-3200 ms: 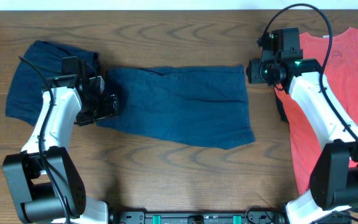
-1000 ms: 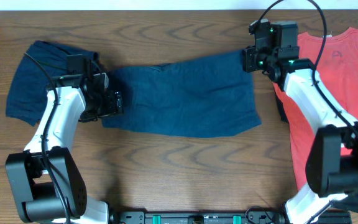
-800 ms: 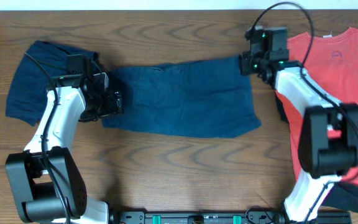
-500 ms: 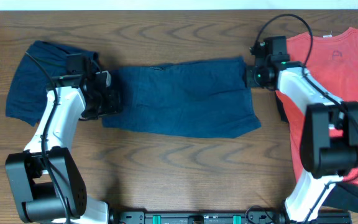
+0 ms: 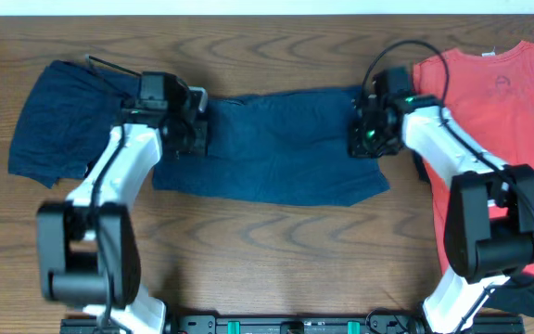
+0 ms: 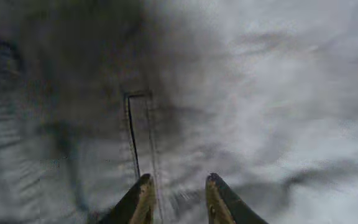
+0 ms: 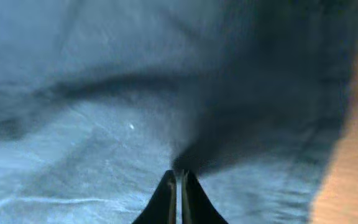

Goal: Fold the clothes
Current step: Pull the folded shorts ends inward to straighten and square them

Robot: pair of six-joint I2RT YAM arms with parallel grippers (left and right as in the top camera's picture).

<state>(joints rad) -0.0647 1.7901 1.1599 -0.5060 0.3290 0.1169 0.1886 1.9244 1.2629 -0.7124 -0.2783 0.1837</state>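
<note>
Far left: crumpled navy shorts (image 5: 49, 121), heaped on the wooden table (image 5: 267, 250), apparently set aside for later. Centre: spread navy shorts (image 5: 276, 158), flat on the table, with the left end effector (image 6: 179, 180) over their left end, fingers parted and gripping nothing, and the right end effector (image 7: 179, 180) at their right edge, fingers pressed together on a puckered tuck of cloth, likely to draw that side straight. Far right: coral-red T-shirt (image 5: 499, 139), laid out flat, not yet folded.

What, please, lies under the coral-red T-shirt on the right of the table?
Dark navy cloth peeks from under the coral-red T-shirt at its left edge; the shirt covers the rest, so its extent is hidden.
</note>
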